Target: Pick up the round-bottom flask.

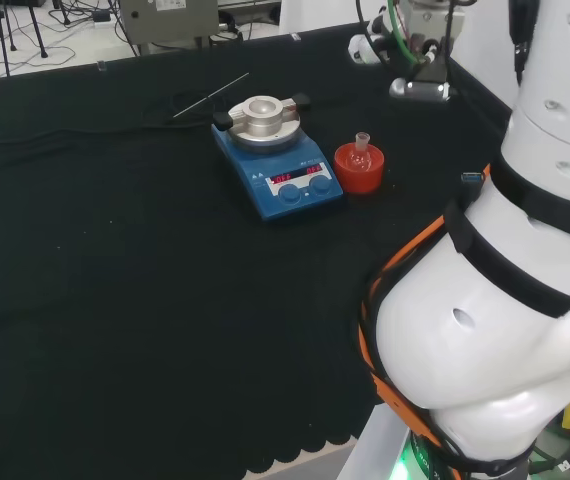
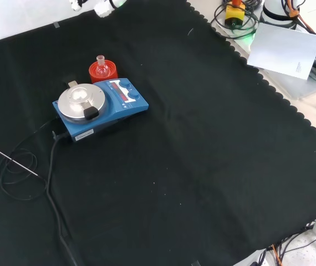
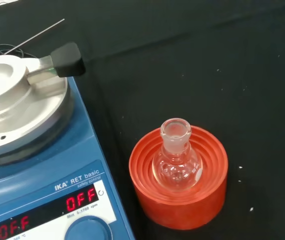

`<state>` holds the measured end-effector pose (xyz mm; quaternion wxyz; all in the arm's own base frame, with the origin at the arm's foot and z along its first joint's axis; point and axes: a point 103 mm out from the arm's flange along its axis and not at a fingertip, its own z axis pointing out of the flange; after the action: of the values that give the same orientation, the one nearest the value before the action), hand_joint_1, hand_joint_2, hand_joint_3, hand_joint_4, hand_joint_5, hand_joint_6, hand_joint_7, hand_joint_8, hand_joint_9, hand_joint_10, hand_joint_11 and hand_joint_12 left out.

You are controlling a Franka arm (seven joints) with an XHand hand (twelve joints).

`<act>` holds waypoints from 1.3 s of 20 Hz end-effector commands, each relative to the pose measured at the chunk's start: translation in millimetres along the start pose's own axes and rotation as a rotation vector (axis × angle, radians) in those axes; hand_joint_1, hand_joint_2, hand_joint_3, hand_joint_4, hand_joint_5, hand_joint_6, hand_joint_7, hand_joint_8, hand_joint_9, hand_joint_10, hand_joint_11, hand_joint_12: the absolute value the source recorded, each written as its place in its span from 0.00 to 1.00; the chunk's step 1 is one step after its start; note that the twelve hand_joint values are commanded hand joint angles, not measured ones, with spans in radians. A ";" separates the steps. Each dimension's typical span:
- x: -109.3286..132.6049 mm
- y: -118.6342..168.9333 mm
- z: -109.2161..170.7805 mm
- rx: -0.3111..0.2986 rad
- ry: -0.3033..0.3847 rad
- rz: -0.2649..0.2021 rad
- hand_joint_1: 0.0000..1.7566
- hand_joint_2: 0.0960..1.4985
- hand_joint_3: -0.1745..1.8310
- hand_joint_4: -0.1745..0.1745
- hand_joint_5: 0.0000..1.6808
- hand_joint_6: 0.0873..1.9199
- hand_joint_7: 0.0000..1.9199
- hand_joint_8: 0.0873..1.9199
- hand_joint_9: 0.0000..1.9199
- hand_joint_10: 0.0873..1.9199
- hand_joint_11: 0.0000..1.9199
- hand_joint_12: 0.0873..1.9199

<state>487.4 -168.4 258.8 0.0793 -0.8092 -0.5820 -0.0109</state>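
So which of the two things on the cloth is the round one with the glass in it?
The red ribbed stand, holding the round-bottom flask; the blue hotplate stirrer beside it is boxy.

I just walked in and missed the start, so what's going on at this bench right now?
A white robot arm is set up to pick up the round-bottom flask, but nothing is being held yet. The small clear flask sits upright in a red ribbed stand on the black cloth, close beside a blue hotplate stirrer with a round metal top. In the front view the stand is just beyond the stirrer. The wrist view looks down on the flask from above, so the arm seems to be lining up its approach.
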 end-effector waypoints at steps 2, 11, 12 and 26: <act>-33.3 29.0 55.6 -0.018 0.071 0.037 0.19 0.84 0.16 0.36 0.26 0.00 0.07 0.25 0.12 0.35 0.00 0.56; -46.5 38.4 86.2 -0.020 0.090 0.032 0.21 0.81 0.16 0.34 0.26 0.00 0.09 0.28 0.14 0.36 0.00 0.58; -48.6 39.1 89.0 -0.025 0.093 0.030 0.22 0.81 0.16 0.34 0.26 0.00 0.09 0.28 0.14 0.36 0.00 0.58; -59.5 41.7 126.7 -0.054 0.179 0.033 0.43 0.62 0.16 0.27 0.37 0.05 0.14 0.31 0.22 0.35 0.00 0.65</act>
<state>499.3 -216.9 132.1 0.1060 -0.8175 -0.5599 -0.0833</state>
